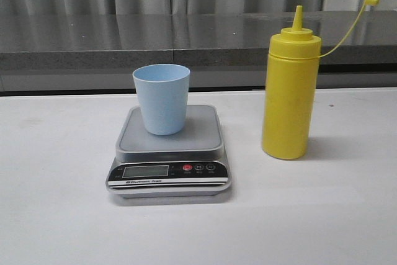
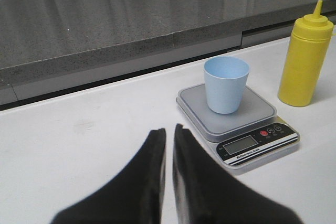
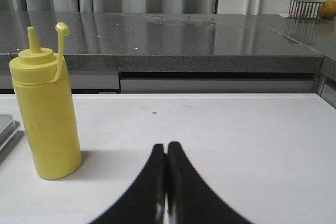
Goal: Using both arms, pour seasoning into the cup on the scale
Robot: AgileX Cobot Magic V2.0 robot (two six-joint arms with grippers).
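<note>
The pale blue cup (image 1: 161,98) stands upright on the grey platform of the scale (image 1: 208,130) at the table's middle. The yellow seasoning bottle (image 1: 288,100) stands upright on the table to the right of the scale, its nozzle uncovered and its small cap (image 1: 371,0) hanging on the tether. In the left wrist view my left gripper (image 2: 169,128) is empty, its fingers almost together, short of the scale (image 2: 262,109) and cup (image 2: 226,84). In the right wrist view my right gripper (image 3: 166,145) is shut and empty, beside the bottle (image 3: 46,119). No gripper shows in the front view.
A white table (image 1: 62,203) carries everything. A dark grey stone counter ledge (image 1: 93,41) runs behind it, with grey curtains beyond. A small wire basket (image 3: 304,8) with a yellow fruit sits far off on the counter.
</note>
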